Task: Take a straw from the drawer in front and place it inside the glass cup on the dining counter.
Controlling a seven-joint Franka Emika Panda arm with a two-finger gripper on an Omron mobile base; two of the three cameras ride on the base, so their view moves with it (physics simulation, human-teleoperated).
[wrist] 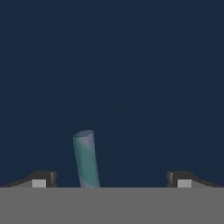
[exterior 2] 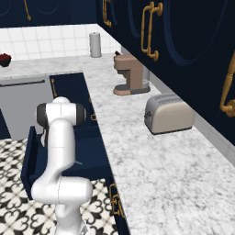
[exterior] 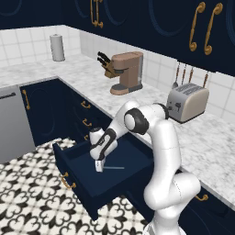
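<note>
We have the drawer (exterior: pixel 92 183) pulled out in front of us, and our gripper (exterior: pixel 99 166) is down inside it with its fingers spread wide and nothing between them, so the pick has not been made. The straw (exterior: pixel 114 168) lies flat on the dark blue drawer floor, just beside the fingertips in the left base view; in the hand view its near end shows as a pale tube (wrist: pixel 86 159) rising between the two tips, closer to the one on the left of that view, and we think it is not yet touched, though the close view makes that hard to judge. Everything after reaching in is still to do: close on the straw, lift it clear, carry it to the dining counter and stand it in the glass cup. For room, the drawer is shallow, its front wall with the brass handle (exterior: pixel 67 181) stands toward the tiled floor, and its side walls flank the hand. The marble worktop (exterior: pixel 202 151) edge overhangs the back of the drawer close by our forearm, so a straight lift looks to us the safest way out. On that worktop the toaster (exterior: pixel 187 103) and the coffee machine (exterior: pixel 126 72) sit well apart from the drawer and should not hinder us.
</note>
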